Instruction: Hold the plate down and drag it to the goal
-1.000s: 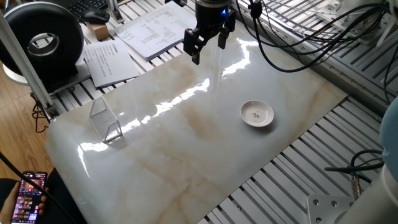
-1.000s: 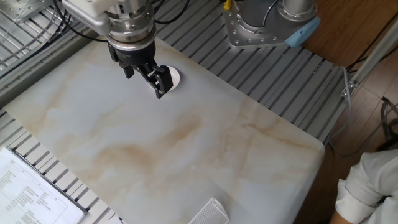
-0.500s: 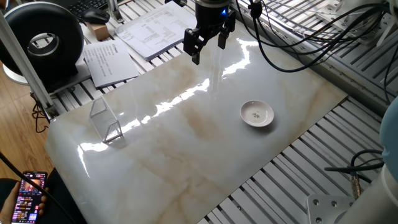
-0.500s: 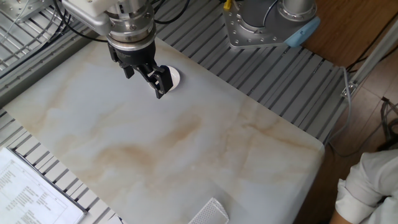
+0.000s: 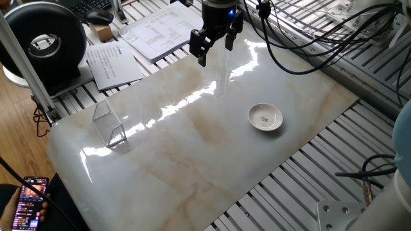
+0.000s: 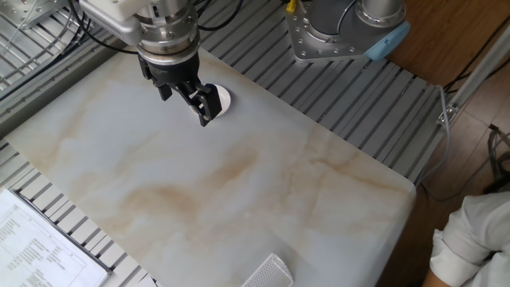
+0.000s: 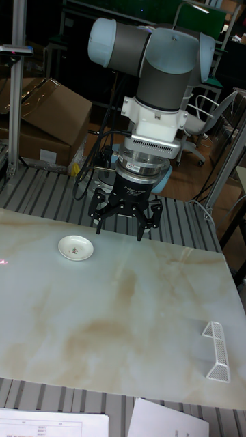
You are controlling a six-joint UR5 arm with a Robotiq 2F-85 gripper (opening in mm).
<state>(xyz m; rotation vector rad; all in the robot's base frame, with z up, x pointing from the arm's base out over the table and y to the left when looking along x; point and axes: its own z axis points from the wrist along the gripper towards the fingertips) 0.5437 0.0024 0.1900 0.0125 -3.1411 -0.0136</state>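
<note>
The plate point(image 5: 265, 117) is a small white round dish with a grey speck in its centre, lying flat on the marble tabletop point(image 5: 192, 147). My gripper point(image 5: 216, 51) hangs open above the table's far edge, well away from the plate, with nothing between its fingers. In the tall fixed view the plate point(image 7: 75, 248) lies to the left of and below the open gripper point(image 7: 121, 230). In the other fixed view a gripper point(image 6: 185, 106) finger hides part of the plate point(image 6: 224, 98).
A white mesh stand point(image 5: 109, 125) sits near the table's left end and shows again point(image 7: 217, 351) at the right edge. Papers point(image 5: 112, 64) and a black round device point(image 5: 48, 42) lie beyond the tabletop. Cables point(image 5: 308, 45) trail behind the arm.
</note>
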